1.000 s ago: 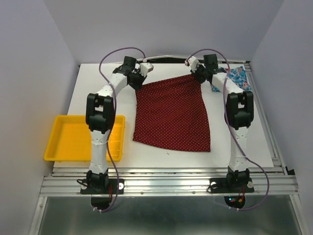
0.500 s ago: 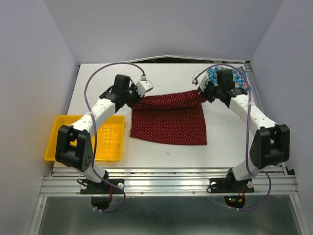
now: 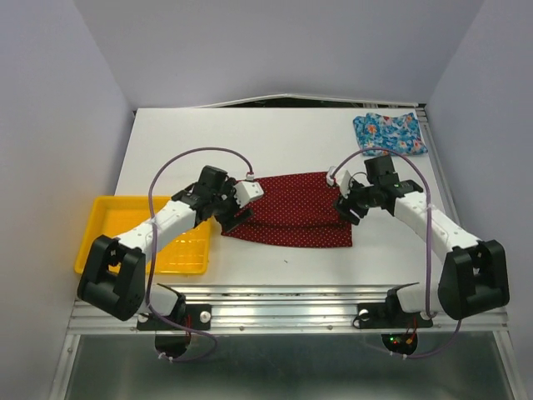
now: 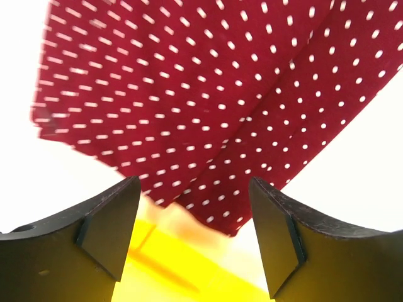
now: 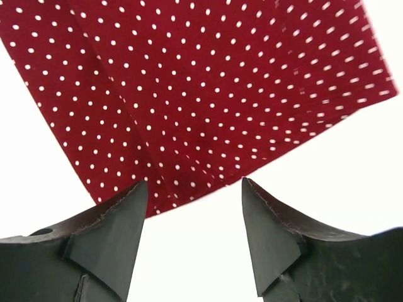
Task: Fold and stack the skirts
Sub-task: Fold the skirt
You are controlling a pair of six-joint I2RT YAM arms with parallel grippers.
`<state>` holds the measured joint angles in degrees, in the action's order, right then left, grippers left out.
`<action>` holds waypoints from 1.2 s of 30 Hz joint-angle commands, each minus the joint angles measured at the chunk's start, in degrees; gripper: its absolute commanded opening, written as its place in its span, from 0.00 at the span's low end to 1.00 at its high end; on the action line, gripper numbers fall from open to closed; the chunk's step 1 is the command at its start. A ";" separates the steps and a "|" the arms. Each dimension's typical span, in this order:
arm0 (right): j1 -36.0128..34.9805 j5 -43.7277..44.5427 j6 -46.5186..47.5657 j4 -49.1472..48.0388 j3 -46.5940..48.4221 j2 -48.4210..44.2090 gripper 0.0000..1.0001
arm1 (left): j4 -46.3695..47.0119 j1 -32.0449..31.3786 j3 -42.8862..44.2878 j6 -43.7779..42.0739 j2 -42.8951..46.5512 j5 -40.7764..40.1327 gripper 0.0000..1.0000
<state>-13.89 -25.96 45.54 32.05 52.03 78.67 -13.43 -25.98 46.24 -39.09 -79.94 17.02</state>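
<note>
The dark red dotted skirt (image 3: 291,210) lies folded in half on the white table, its two layers showing in both wrist views (image 4: 208,94) (image 5: 201,94). My left gripper (image 3: 237,212) hangs at its left end, jaws open, nothing between them (image 4: 192,217). At the skirt's right end my right gripper (image 3: 344,208) is open and empty too (image 5: 192,217). The blue floral skirt (image 3: 389,133) lies folded at the table's back right, away from both grippers.
A yellow tray (image 3: 108,242) sits at the table's left front edge, partly under my left arm; its rim (image 4: 189,277) shows below the left jaws. White table (image 3: 250,150) stretches behind the skirt. Grey walls close in both sides.
Both grippers carried the red skirt's far edge toward the near edge, folding it in half, then opened and let go. The blue skirt is uncovered now.
</note>
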 commanded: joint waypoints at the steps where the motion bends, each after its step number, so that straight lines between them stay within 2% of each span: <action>1: -0.43 0.28 4.99 2.22 0.35 -4.05 0.66 | -1.24 0.14 2.36 -1.95 4.53 0.30 0.81; 6: -1.92 0.82 7.11 4.24 0.88 -2.57 0.65 | -4.41 0.05 4.64 -5.73 2.52 0.39 0.79; 9: -5.17 1.35 6.49 4.77 0.44 -1.68 0.64 | -6.43 0.05 6.32 -8.89 -0.64 0.30 0.73; 15: -9.93 8.28 5.35 -1.89 -3.51 1.30 0.60 | -8.36 0.05 9.92 -13.46 -7.24 -1.72 0.70; 23: -10.46 13.47 5.61 -8.41 -3.25 7.46 0.46 | -7.66 -0.04 13.00 -16.19 -12.87 -4.36 0.66; 26: -10.46 13.83 5.70 -8.68 -2.99 7.55 0.35 | -8.19 -0.04 13.27 -17.24 -13.66 -4.97 0.49; 27: -10.46 13.74 5.70 -8.41 -2.90 7.20 0.31 | -8.28 -0.04 13.26 -17.33 -13.66 -5.06 0.38; 30: -10.46 13.91 5.61 -8.06 -2.37 6.41 0.20 | -8.98 -0.04 13.18 -17.86 -13.31 -4.97 0.24; 33: -10.46 14.53 5.61 -7.62 -1.76 5.70 0.01 | -10.03 -0.04 13.26 -18.74 -12.70 -5.15 0.04; 34: -10.46 14.88 5.44 -7.53 -1.50 5.61 0.01 | -10.21 -0.04 13.44 -18.74 -12.52 -5.41 0.00; 36: -10.46 15.14 5.18 -7.18 -0.44 4.91 0.01 | -10.65 0.05 14.23 -18.22 -11.47 -5.41 0.00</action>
<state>-24.08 -12.23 50.83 26.11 49.12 86.48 -21.47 -25.91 57.87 -56.53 -94.06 12.38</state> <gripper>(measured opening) 0.021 0.027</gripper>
